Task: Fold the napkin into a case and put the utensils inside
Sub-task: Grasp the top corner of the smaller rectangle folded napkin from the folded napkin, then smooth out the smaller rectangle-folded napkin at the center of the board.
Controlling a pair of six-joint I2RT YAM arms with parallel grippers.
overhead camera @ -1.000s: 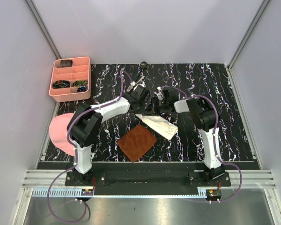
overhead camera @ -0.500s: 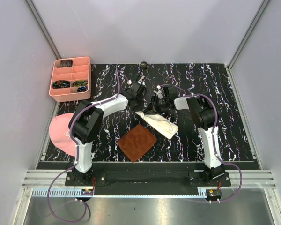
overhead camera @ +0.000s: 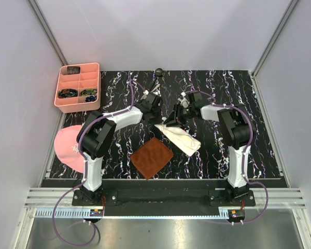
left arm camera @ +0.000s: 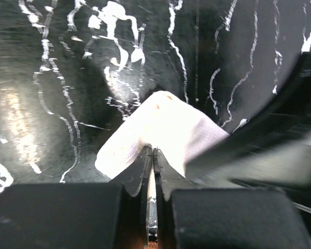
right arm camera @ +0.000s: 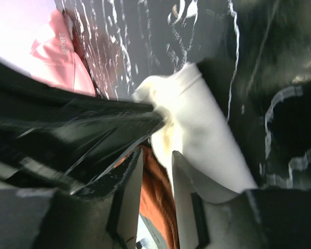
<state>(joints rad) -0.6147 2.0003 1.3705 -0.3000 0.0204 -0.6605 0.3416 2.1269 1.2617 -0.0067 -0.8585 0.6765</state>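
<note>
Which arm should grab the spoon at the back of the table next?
Left, probably. From above, the left gripper sits nearer the spoon; its jaws are shut and must open first. The right gripper is open at the end of the napkin, placed to steady it.

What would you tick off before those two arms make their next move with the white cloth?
1. Napkin folded into a narrow case: ok.
2. Left gripper shut, tips at the cloth's corner: ok.
3. Left gripper actually pinching the cloth: cannot tell.
4. Right gripper open, the cloth's edge between its jaws: ok.
5. Spoon inside the case: not ok; it lies near the far edge of the table.
6. Fork located: cannot tell.
</note>
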